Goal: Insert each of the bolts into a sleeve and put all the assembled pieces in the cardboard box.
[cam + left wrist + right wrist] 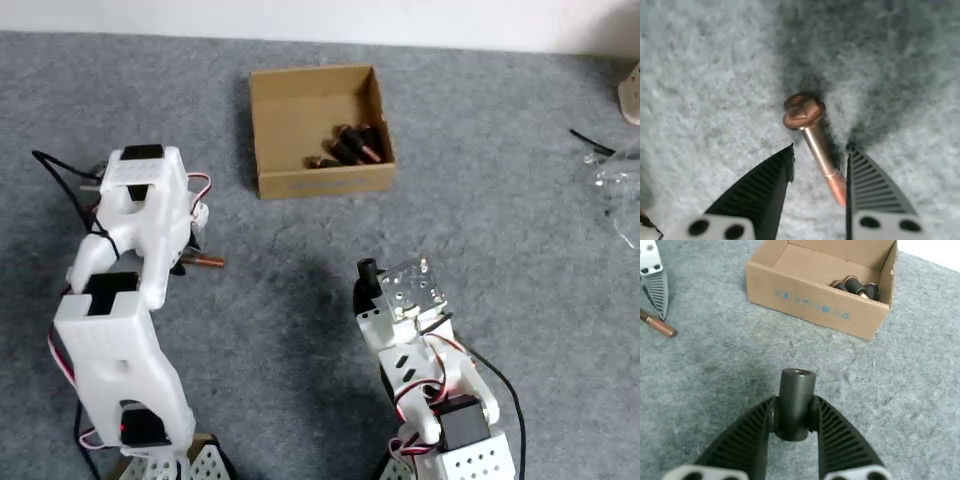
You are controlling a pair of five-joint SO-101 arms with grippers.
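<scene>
Honestly, the left jaws are apart, straddling the bolt lying on the mat, and it sits off-centre, so closing could flick it away. The right jaws are clamped on the upright sleeve; any tilt could jam insertion.

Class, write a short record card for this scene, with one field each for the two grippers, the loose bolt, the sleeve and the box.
left gripper: open, straddling the bolt
bolt: copper-coloured, lying on the grey mat, not yet in a sleeve
right gripper: shut on the sleeve
sleeve: black, open end empty
box: open cardboard, assembled pieces in one corner
</scene>
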